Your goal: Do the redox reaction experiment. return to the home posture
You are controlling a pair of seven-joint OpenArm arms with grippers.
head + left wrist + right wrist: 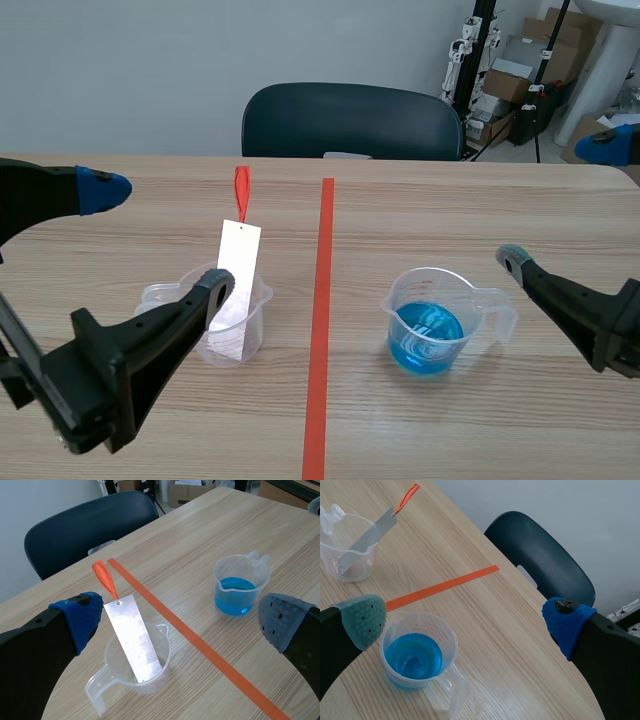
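Presenting the left gripper [160, 238] in the released state: spreading both fingers wide and clamping nothing. Hovering above the table [450, 440], well apart from the blue-liquid beaker [428, 322], on that beaker's left-arm side. Bracketing the clear beaker [114, 662] between the spread fingers in the left wrist view, without visibly touching it.

Presenting the right gripper [466, 620] likewise released: spreading both fingers wide and clamping nothing. Hanging above the table on the right-arm side of the blue-liquid beaker, with the grey-green pad [362, 622] just beside its rim in the right wrist view and near its handle in the scene view; not permitting a ruling on contact.

Standing upright on the table and carrying blue liquid [414, 656] in its lower part: the blue-liquid beaker, turning its handle toward the right arm.

Locating the clear beaker on the left-arm side of the blue-liquid beaker, across the tape line [322, 330]. Leaning in the clear beaker, tilting against its rim: a metal strip [238, 265], bearing an orange-red tag [241, 190] at its upper end.

Placing a dark chair [350, 120] beyond the blue-liquid beaker, behind the far table edge. Stacking cardboard boxes [510, 85] farther beyond it, toward the right-arm side.
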